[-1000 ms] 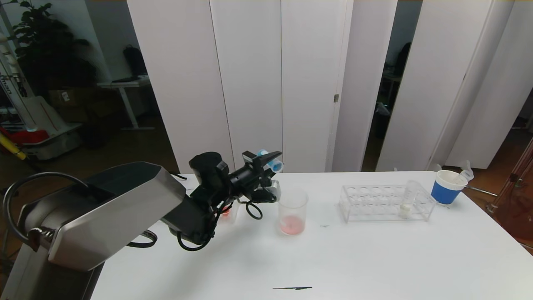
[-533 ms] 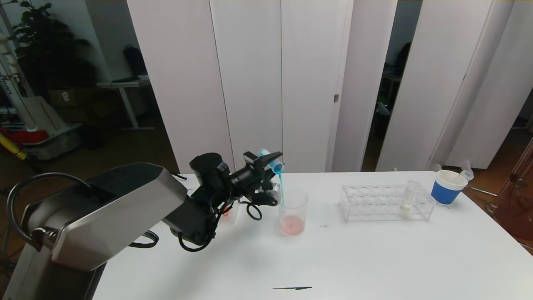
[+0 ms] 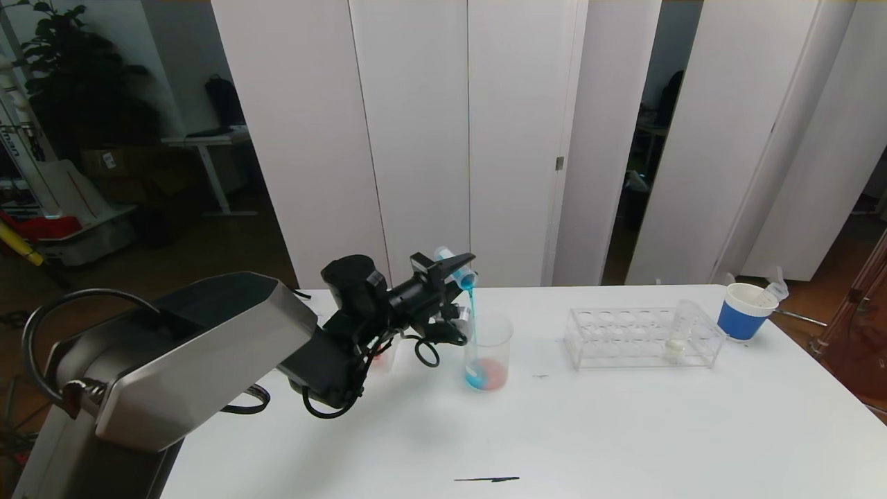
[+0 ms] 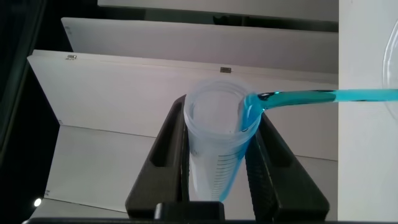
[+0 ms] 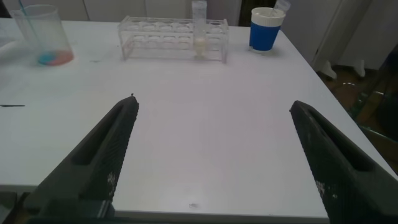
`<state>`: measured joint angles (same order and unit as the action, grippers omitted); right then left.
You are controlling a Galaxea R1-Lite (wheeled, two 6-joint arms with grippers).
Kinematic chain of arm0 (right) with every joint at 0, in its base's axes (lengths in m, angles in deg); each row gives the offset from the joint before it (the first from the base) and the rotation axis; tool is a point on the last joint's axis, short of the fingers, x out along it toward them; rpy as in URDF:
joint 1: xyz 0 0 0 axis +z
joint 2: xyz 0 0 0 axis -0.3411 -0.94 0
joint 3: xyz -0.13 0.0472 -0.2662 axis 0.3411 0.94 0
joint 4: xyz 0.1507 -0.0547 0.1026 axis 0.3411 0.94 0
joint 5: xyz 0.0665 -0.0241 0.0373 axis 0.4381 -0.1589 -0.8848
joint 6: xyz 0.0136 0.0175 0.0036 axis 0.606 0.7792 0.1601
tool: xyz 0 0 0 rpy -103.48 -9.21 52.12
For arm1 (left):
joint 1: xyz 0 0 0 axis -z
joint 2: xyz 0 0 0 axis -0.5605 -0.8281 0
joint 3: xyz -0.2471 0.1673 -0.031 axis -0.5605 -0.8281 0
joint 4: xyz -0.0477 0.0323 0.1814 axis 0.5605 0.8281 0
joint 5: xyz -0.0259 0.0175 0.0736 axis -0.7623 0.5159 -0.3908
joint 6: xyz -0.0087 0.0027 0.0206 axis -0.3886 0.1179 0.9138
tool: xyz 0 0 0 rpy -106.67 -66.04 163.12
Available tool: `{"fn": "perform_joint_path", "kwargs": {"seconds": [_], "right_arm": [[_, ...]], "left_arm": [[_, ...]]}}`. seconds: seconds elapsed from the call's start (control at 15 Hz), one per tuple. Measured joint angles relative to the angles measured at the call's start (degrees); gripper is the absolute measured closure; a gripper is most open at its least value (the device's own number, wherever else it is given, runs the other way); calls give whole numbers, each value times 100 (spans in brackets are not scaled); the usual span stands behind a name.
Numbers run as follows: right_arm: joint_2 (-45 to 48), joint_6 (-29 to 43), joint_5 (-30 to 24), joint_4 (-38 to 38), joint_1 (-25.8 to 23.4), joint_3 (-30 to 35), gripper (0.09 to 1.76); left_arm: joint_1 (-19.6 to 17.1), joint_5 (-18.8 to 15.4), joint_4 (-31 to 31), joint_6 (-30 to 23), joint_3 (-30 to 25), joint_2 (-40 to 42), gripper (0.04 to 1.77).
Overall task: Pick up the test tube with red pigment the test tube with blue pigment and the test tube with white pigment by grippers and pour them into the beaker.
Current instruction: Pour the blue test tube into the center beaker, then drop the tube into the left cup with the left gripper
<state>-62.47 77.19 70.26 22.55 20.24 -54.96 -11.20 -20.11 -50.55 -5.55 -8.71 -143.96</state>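
My left gripper (image 3: pixel 465 271) is shut on the test tube with blue pigment (image 3: pixel 455 267), held tilted mouth-down over the beaker (image 3: pixel 487 350). A thin blue stream (image 3: pixel 472 312) falls from the tube mouth into the beaker, where blue gathers beside pink liquid. In the left wrist view the tube (image 4: pixel 211 155) sits between both fingers, and blue runs out at its lip. The test tube with white pigment (image 3: pixel 678 336) stands in the clear rack (image 3: pixel 624 339). A reddish trace (image 3: pixel 378 358) shows behind the left arm; I cannot tell what it is. My right gripper (image 5: pixel 213 102) hangs open over bare table.
A blue paper cup (image 3: pixel 745 312) with a white rim stands at the far right, beyond the rack. A thin dark mark (image 3: pixel 486 479) lies near the table's front edge. White folding panels close off the back of the table.
The left gripper tipped the blue tube further down. A blue stream began falling, and blue liquid now collects in the beaker beside the pink. The right gripper stayed still.
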Motion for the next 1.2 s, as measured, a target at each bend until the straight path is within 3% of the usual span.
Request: {"fn": "perform_joint_path", "kwargs": {"seconds": [1.2], "right_arm": [[0, -2, 0, 0, -5, 0, 10]], "left_arm": [[91, -49, -107, 94, 113, -45, 121]]}}
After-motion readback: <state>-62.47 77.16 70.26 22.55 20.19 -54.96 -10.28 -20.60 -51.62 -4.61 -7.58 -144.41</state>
